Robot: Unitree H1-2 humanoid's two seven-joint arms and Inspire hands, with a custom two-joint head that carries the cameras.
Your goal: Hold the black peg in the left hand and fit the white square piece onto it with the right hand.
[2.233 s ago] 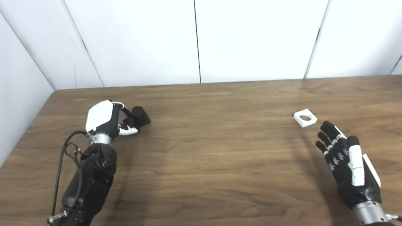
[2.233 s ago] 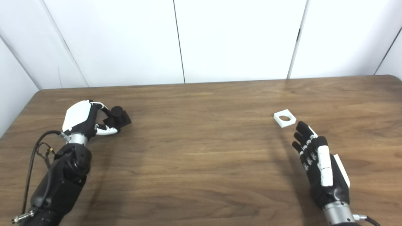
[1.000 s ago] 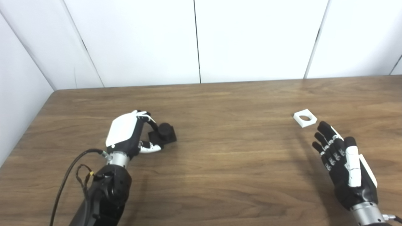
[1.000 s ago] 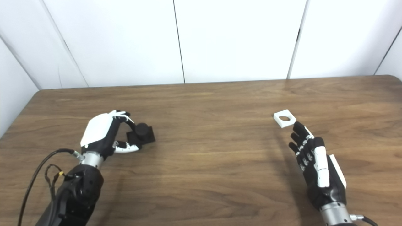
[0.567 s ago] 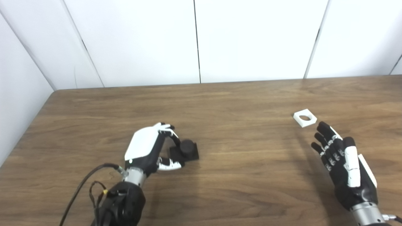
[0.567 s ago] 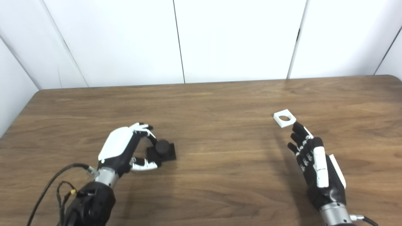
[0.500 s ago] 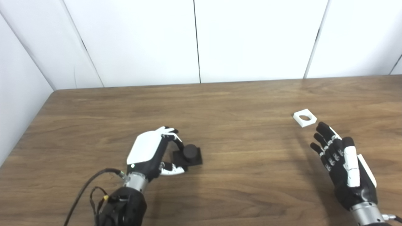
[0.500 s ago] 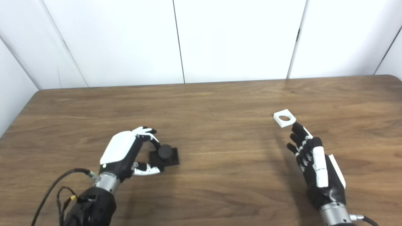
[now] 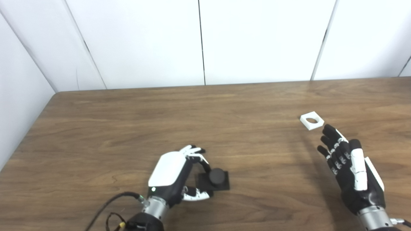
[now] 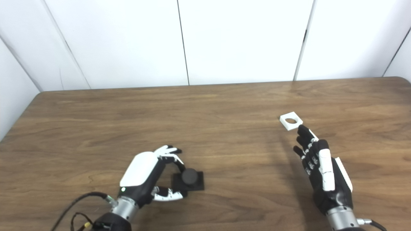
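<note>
Black peg (image 9: 216, 179) on its square base is held just above the wooden bench (image 9: 128, 128), and the left robot hand (image 9: 175, 175) is clamping it. White square piece (image 9: 311, 120) is lying flat, just beyond the right robot hand (image 9: 351, 168), whose fingers are spreading apart, holding nothing.

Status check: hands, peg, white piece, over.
Left hand shut on black peg, near centre. Right hand open, just short of white square piece lying on table. Path clear.
</note>
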